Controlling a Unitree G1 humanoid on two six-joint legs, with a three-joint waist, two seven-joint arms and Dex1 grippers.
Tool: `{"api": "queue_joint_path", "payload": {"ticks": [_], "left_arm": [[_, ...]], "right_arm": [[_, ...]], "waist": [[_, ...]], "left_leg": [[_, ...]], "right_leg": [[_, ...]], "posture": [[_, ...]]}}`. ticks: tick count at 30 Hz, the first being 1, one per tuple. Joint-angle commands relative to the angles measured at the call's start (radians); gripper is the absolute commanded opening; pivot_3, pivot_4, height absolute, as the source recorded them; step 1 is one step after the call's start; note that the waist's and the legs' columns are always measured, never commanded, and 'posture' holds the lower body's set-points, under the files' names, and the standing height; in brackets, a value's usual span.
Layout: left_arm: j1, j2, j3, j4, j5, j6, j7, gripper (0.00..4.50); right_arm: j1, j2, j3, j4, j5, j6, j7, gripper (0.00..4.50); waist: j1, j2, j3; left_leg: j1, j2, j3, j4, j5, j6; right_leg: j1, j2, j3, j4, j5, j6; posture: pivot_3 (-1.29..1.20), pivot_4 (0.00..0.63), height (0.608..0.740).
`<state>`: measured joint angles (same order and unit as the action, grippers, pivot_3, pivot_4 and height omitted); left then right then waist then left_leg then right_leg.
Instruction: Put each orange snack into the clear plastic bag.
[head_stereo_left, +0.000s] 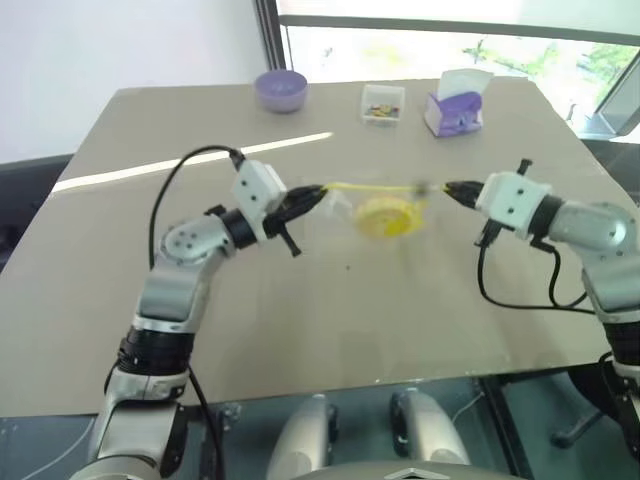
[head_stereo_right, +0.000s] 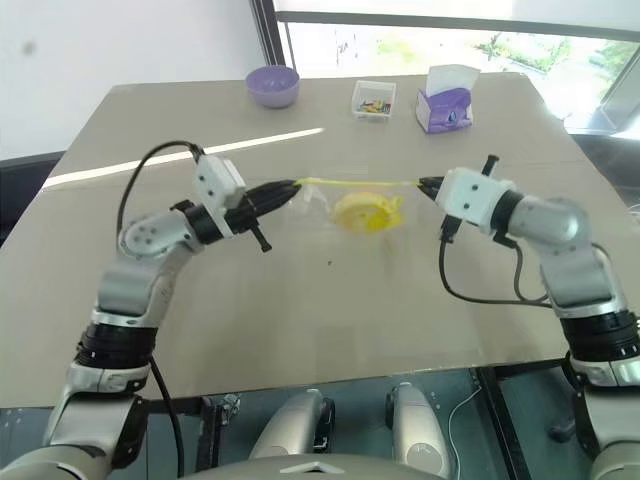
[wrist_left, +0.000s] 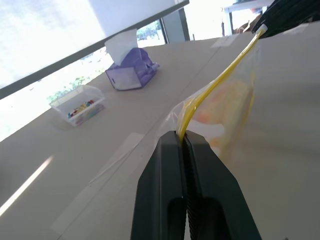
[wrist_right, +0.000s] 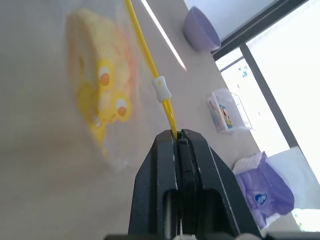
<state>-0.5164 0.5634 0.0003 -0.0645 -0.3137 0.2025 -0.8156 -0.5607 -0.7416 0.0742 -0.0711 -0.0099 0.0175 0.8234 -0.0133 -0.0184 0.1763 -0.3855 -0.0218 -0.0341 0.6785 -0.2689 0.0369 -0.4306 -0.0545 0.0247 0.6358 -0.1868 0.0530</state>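
Fingers of the left gripper (head_stereo_right: 290, 187) and right gripper (head_stereo_right: 426, 184) pinch the yellow seal strip (head_stereo_right: 360, 183) of the clear plastic bag (head_stereo_right: 345, 210); thin, slippery film sags under the light, soft orange snack (head_stereo_right: 362, 213), so the stiffer strip seems the best hold.

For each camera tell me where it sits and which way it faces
Head, both eyes: look forward and down at the table; both arms show, stretching the bag by its strip.
Left wrist: looks along the left gripper, shut on the strip, toward the tissue box.
Right wrist: looks along the right gripper, also shut on the strip, toward the bowl.
Shared: bag, snack.
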Motion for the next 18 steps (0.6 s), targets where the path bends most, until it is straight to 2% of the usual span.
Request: {"api": "queue_joint_path", "payload": {"ticks": [1, 6, 11, 13, 18], "left_arm": [[-0.110, 0.010, 0.025, 0.097, 0.025, 0.010, 0.025, 0.00], [-0.299, -0.028, -0.027, 0.387, 0.165, -0.155, 0.103, 0.00], [-0.353, -0.049, -0.046, 0.482, 0.209, -0.308, 0.103, 0.00], [-0.288, -0.062, -0.054, 0.432, 0.201, -0.333, 0.087, 0.00], [0.010, -0.045, -0.162, 0.256, 0.278, -0.366, 0.044, 0.00]], "right_arm": [[-0.125, -0.011, -0.015, 0.188, -0.084, -0.073, -0.082, 0.06], [-0.283, 0.032, 0.040, 0.457, -0.191, -0.209, -0.219, 0.06], [-0.301, 0.032, 0.040, 0.507, -0.211, -0.274, -0.271, 0.06], [-0.223, 0.027, 0.032, 0.452, -0.189, -0.282, -0.259, 0.06], [0.062, 0.059, 0.030, 0.278, -0.165, -0.237, -0.269, 0.06]], "waist": [[0.000, 0.000, 0.000], [0.000, 0.000, 0.000], [-0.001, 0.000, 0.000], [-0.001, 0.000, -0.001], [-0.001, 0.001, -0.003]], "left_leg": [[0.001, 0.000, 0.000, 0.000, 0.000, 0.000], [0.001, -0.003, 0.001, 0.000, 0.000, 0.000], [-0.010, -0.002, 0.000, 0.000, 0.003, -0.005], [-0.017, -0.002, 0.002, -0.001, 0.003, -0.005], [-0.017, -0.002, 0.003, -0.011, 0.002, -0.004]], "right_leg": [[0.001, 0.000, 0.000, 0.000, 0.000, 0.000], [0.002, 0.001, 0.000, -0.001, 0.000, 0.000], [-0.009, -0.001, 0.000, -0.001, 0.000, 0.000], [-0.017, -0.002, 0.002, 0.000, 0.000, 0.000], [-0.017, -0.003, 0.003, -0.006, 0.000, 0.000]], "posture": [[0.00, 0.150, 0.740], [0.00, 0.150, 0.740], [0.00, 0.150, 0.740], [0.00, 0.150, 0.740], [0.00, 0.150, 0.740]]}}
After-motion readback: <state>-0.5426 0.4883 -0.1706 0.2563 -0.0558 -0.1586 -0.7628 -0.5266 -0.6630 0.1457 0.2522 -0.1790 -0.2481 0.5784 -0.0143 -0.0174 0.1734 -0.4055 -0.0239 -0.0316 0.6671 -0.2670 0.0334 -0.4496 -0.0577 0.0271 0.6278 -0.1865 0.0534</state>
